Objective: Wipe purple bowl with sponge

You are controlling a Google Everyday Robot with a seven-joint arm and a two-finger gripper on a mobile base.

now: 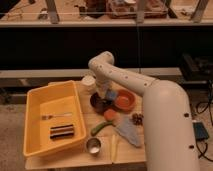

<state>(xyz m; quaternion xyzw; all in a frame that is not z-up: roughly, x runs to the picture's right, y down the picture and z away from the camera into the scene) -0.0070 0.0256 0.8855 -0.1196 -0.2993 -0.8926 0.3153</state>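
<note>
– Purple bowl (pixel 98 105): what is the gripper (pixel 103 97) doing?
– It is low over the bowl's far half, masked by its own white wrist. Open or closed: cannot tell. Contact with the bowl: cannot tell.
– Sponge?
– The sponge (pixel 111 94) is a pale blue-grey block just beside the wrist, at the bowl's rear rim and partly covered by the arm. Held or only lying there: cannot tell.
– The bowl itself?
– Small, round, shallow, near black in dim light. Only the near part shows. It sits mid-table (pixel 130 152), just beside the orange bowl (pixel 124 100) on the right of the view, with the yellow bin (pixel 36 107) on the other side.
– Further out?
– In front lie a grey cloth (pixel 127 131) and a metal cup (pixel 93 145). The bin holds a fork (pixel 56 116) and a dark striped block (pixel 62 131).
</note>
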